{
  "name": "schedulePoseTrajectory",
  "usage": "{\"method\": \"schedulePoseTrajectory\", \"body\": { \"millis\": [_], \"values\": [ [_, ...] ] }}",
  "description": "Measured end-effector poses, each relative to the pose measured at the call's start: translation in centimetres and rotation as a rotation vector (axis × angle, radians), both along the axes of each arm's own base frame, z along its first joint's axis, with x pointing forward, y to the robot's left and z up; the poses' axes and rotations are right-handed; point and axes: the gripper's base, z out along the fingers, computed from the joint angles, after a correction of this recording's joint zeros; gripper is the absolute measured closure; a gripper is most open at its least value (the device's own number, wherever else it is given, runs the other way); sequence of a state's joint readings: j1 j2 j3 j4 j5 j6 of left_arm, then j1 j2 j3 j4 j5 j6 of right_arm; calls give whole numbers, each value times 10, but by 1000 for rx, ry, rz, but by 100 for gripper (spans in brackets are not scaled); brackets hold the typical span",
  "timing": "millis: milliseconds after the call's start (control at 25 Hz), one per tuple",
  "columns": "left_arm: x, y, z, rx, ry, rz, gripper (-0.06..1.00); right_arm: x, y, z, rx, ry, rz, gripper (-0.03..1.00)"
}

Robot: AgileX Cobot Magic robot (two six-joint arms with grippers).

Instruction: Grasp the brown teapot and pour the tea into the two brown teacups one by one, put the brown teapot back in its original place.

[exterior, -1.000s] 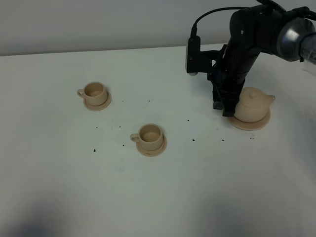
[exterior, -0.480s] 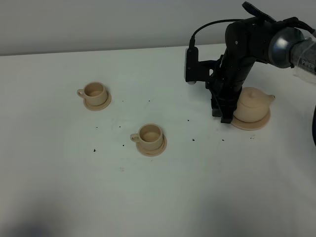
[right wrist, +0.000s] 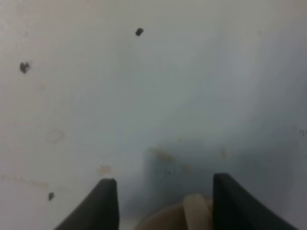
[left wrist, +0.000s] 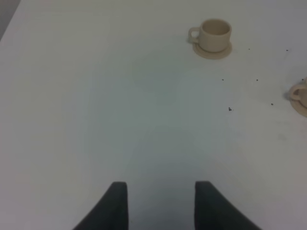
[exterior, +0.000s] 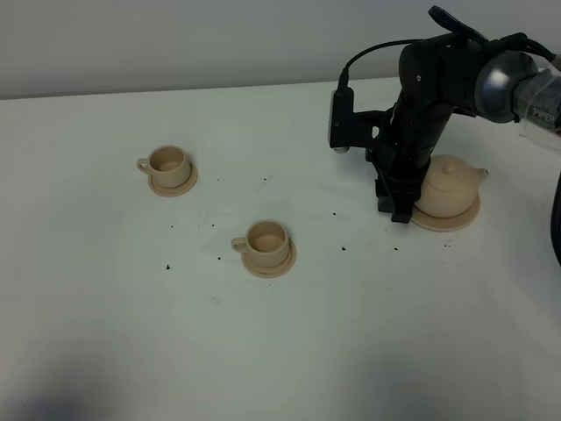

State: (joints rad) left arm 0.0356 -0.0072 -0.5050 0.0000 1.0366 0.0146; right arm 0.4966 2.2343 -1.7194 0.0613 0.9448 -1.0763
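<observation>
The right arm (exterior: 434,88) stands at 2 o'clock in the high view, its wrist bent steeply down. The right gripper (exterior: 396,209) points toward 6 o'clock, jaws spread wide. The left gripper (left wrist: 160,194) hangs with its fingers parted.

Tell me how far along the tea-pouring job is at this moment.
Done: nothing shows yet; the brown teapot sits on its saucer. In hand: the right gripper is down at the teapot's handle, jaws open on either side, not gripping. Remaining: grasp, lift, pour into the far teacup and the near teacup, then set the teapot back. The left gripper hangs open over the table.
</observation>
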Motion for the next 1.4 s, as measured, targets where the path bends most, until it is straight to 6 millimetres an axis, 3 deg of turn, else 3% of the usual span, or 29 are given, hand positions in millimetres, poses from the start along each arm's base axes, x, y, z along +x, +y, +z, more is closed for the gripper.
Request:
{"method": "schedulePoseTrajectory", "body": {
  "millis": [1400],
  "values": [
    [0, 0, 0, 0, 0, 0, 57, -20, -11, -1, -114, 239, -138, 50]
  ]
}}
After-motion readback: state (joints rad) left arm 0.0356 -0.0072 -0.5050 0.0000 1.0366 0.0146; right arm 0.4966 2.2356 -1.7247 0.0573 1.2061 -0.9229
